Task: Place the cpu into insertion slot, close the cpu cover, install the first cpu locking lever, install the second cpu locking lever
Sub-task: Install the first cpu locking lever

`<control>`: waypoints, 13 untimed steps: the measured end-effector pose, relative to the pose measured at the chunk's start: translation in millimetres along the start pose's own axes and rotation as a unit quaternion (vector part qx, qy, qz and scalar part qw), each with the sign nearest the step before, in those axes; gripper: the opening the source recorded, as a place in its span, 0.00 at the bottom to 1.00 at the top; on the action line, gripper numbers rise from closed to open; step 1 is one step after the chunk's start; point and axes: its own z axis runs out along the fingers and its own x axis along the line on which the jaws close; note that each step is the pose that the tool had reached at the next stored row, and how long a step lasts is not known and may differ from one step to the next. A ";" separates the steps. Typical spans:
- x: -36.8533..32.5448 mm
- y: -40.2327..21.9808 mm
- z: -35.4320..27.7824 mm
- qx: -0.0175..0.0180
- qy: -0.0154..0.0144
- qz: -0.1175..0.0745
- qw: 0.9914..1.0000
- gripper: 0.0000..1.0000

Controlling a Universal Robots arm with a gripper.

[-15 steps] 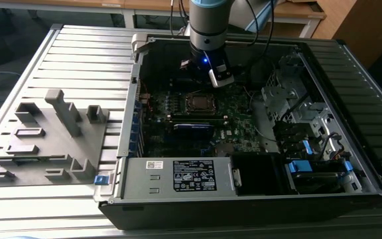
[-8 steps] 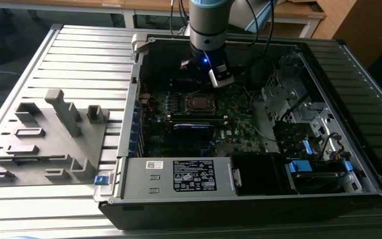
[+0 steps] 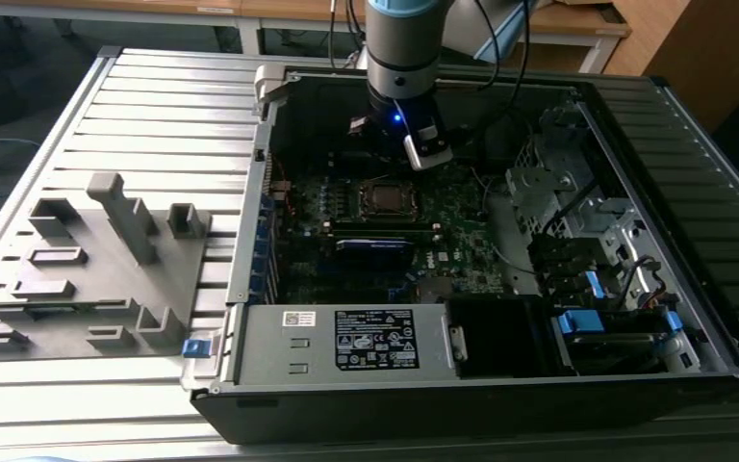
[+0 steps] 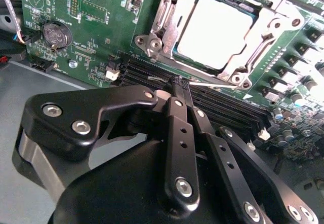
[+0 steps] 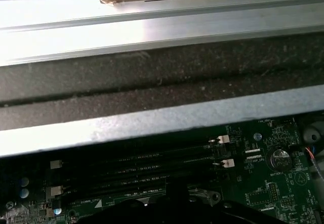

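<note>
The gripper hangs low inside the open computer case. Its black jaws are drawn together at the tips with no gap that I can make out. A thin locking lever runs right past those tips, but I cannot tell whether they pinch it or only touch it. The cpu is seated in the insertion slot, and the cpu cover lies flat around it, so the grey top shows through the cut-out. From the jaws the socket lies straight ahead, just beyond the fingertips. The lever's long axis runs along the socket's near edge, crosswise to the fingers and beside the long memory slots. The case also holds the green circuit board and, at its near end in the exterior view, the power supply box. A grey parts tray sits outside the case on the exterior view's left.
</note>
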 end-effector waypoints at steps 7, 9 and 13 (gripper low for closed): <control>0.1 -0.4 1.5 0.000 -0.003 -0.001 1.000 0.11; 0.1 -0.4 1.6 -0.001 -0.003 -0.001 1.000 0.11; 0.2 -0.5 2.0 -0.001 -0.004 0.001 1.000 0.11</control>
